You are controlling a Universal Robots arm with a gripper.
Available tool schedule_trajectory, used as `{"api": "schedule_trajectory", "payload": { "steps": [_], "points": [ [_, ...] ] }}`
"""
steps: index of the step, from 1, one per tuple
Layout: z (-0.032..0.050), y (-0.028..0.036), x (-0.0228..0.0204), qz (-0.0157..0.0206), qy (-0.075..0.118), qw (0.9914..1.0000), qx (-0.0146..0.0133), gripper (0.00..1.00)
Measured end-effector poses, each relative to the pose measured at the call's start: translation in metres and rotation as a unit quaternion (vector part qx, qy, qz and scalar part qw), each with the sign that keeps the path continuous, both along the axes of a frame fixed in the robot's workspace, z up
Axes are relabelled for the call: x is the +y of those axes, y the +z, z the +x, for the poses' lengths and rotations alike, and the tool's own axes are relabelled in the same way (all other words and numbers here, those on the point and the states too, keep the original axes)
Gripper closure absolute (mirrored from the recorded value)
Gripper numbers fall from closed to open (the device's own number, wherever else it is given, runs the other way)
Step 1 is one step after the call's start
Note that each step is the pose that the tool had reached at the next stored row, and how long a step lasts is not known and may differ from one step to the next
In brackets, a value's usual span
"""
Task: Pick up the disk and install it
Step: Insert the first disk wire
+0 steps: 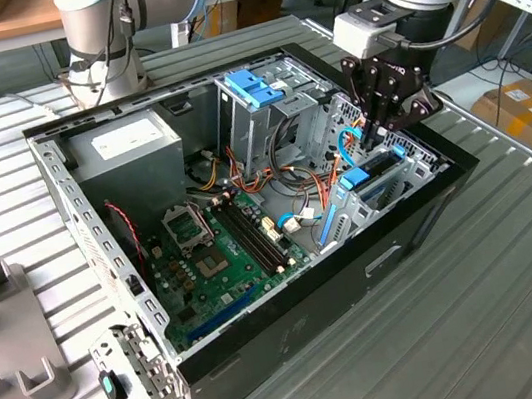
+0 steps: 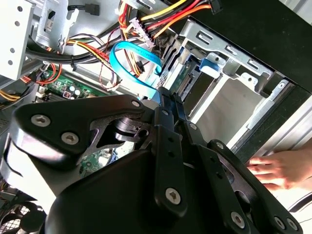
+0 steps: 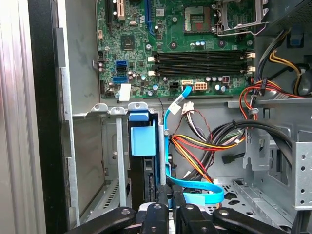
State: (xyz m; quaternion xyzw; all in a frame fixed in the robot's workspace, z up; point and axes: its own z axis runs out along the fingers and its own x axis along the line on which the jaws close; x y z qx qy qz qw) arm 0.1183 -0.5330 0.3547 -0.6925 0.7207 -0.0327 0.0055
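The disk [image 1: 366, 177] stands on edge in a slot of the metal drive cage [image 1: 399, 178] at the end of the open computer case on the exterior view's right. Its light-blue carrier tab [image 3: 143, 135] faces up between the cage walls, and the dark body sits below it. In the second wrist view the disk's connector edge [image 2: 191, 80] and blue tab [image 2: 210, 67] lie just past my fingertips. My gripper [image 1: 378, 136] hovers right above the cage with its black fingers [image 3: 157, 210] pressed together and the end of a flat blue cable between them; I cannot tell whether they touch the disk.
A flat blue data cable [image 3: 171, 146] and bundles of coloured wires [image 3: 204, 146] run beside the cage. The motherboard [image 1: 215, 258], grey power-supply box [image 1: 126, 146] and tall cage with a blue bracket [image 1: 253, 85] fill the case. A person's hand [image 2: 273, 168] rests outside the case wall.
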Motion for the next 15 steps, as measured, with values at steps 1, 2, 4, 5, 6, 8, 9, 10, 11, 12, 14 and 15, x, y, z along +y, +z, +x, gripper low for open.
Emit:
{"api": "schedule_trajectory", "payload": {
  "steps": [1,2,4,5,6,8,9,10,11,12,14,15],
  "points": [
    [0.0,-0.0002,0.0,0.0,0.0,1.0,0.0,0.84],
    [0.0,-0.0005,0.0001,0.0001,0.0,1.0,-0.0001,0.84],
    [0.0,-0.0006,0.0,0.0,0.0,1.0,-0.0003,0.84],
    [0.0,-0.0006,0.0,0.0,0.0,1.0,-0.0003,0.84],
    [0.0,-0.0007,0.0,0.0,0.0,1.0,-0.0003,0.84],
    [-0.0002,-0.0008,-0.0001,0.0,0.0,1.0,-0.0005,0.84],
    [-0.0003,-0.001,-0.0002,0.0001,0.0,1.0,-0.0007,0.84],
    [-0.0005,-0.0013,-0.001,0.0001,0.0,1.0,-0.0014,0.84],
    [-0.0005,-0.0018,-0.0016,0.0001,0.001,1.0,-0.002,0.84],
    [-0.0006,-0.002,-0.0022,0.0,0.001,1.0,-0.0024,0.84],
    [-0.0006,-0.0025,-0.0036,0.0001,0.001,1.0,-0.0028,0.84],
    [-0.0006,-0.0025,-0.0036,0.0,0.001,1.0,-0.0028,0.84]
  ]
}}
